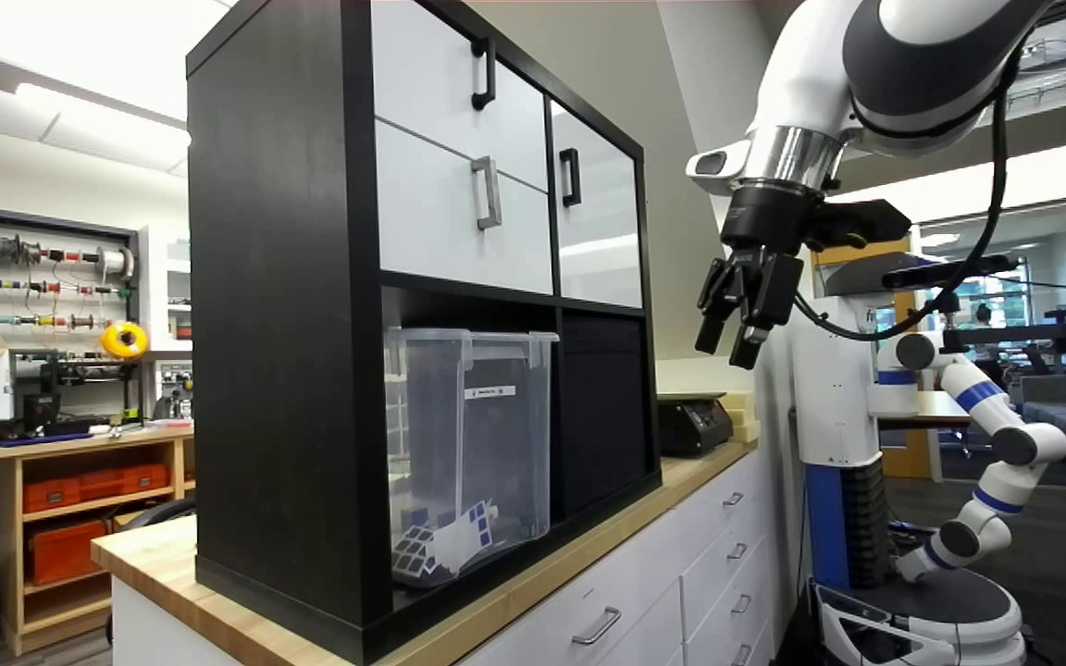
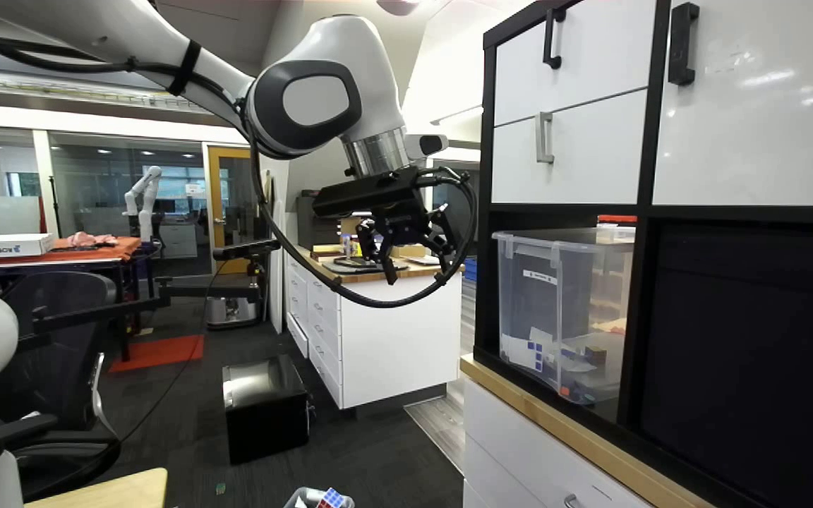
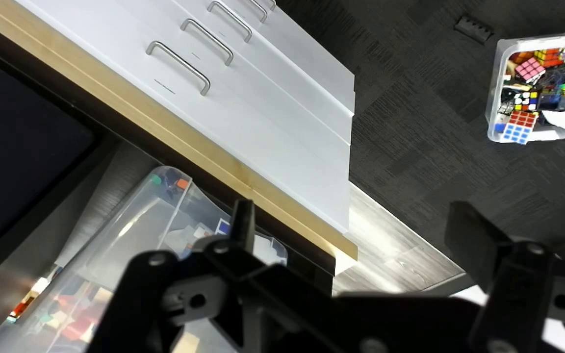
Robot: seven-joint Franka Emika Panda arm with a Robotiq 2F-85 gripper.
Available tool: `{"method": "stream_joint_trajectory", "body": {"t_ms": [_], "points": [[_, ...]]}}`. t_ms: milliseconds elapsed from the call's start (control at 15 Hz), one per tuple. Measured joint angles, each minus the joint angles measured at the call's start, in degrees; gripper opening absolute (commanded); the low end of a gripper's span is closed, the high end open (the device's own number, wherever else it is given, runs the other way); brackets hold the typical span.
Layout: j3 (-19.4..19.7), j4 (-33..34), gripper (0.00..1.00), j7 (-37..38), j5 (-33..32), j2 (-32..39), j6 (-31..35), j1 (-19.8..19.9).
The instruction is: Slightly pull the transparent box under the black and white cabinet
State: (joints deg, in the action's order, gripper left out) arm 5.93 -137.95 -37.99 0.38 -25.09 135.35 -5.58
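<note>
The transparent box point(image 1: 507, 435) stands upright in the lower open cubby of the black and white cabinet point(image 1: 274, 324), below two white drawer fronts. It has a rimmed top, a small white label and blue-and-white pieces inside. It also shows in an exterior view point(image 2: 530, 303) and at the lower left of the wrist view point(image 3: 120, 235). The cabinet shows too in an exterior view point(image 2: 752, 141). My gripper point(image 1: 727, 347) is open and empty, in the air in front of the cabinet and apart from the box. It hangs with fingers downward in an exterior view point(image 2: 417, 276) and spreads wide in the wrist view point(image 3: 353, 215).
The cabinet stands on a wood-topped white drawer unit point(image 1: 607, 592) with metal handles. A bin of puzzle cubes point(image 3: 493, 93) sits on the dark floor. A black device point(image 1: 695, 425) stands beside the cabinet. Another mobile robot point(image 1: 834, 388) stands behind my arm.
</note>
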Motion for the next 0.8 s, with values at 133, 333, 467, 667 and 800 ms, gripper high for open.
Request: {"method": "stream_joint_trajectory", "body": {"t_ms": [133,333,467,667,800], "points": [[-0.5,0.2,1.0,-0.2,-0.4,0.0,0.3,-0.1],[-1.3,0.8,1.0,-1.6,-1.7,0.0,2.0,-0.6],[-1.8,1.1,1.0,-2.9,-2.7,0.0,3.5,-1.0],[-1.9,1.2,1.0,-6.6,-3.8,0.4,7.3,-1.9],[-1.9,1.3,1.0,-9.0,-4.0,1.1,9.9,-2.1]]}}
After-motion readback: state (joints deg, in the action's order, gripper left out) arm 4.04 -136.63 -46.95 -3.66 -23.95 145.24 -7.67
